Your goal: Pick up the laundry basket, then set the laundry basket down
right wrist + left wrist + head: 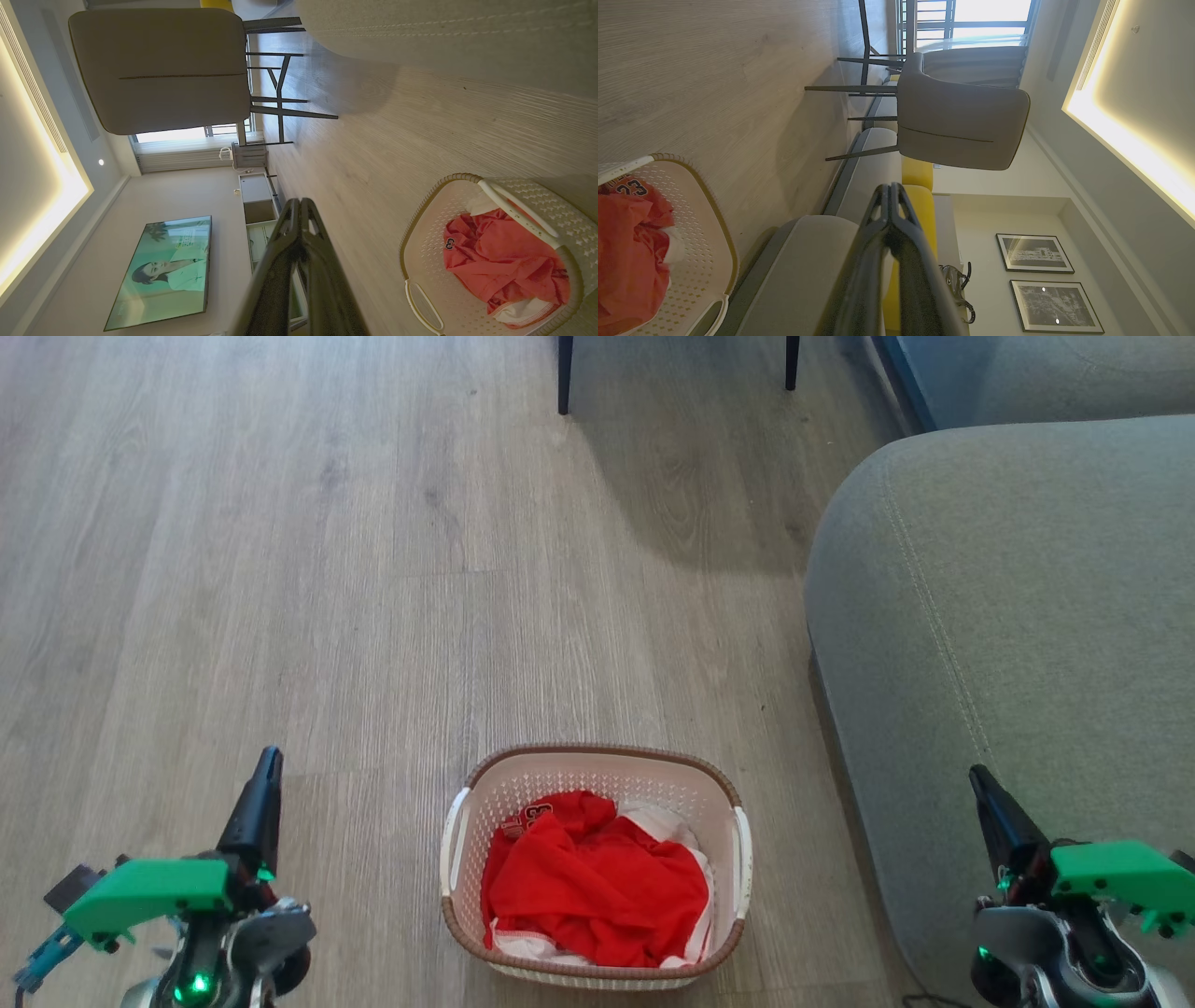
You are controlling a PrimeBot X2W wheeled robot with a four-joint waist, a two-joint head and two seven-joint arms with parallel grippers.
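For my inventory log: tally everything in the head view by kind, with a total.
Laundry basket: 1
Clothes pile, red over white: 1
Grippers: 2, left gripper and right gripper, fingers together
Grey sofa: 1
Dark chair legs: 2
Total: 7
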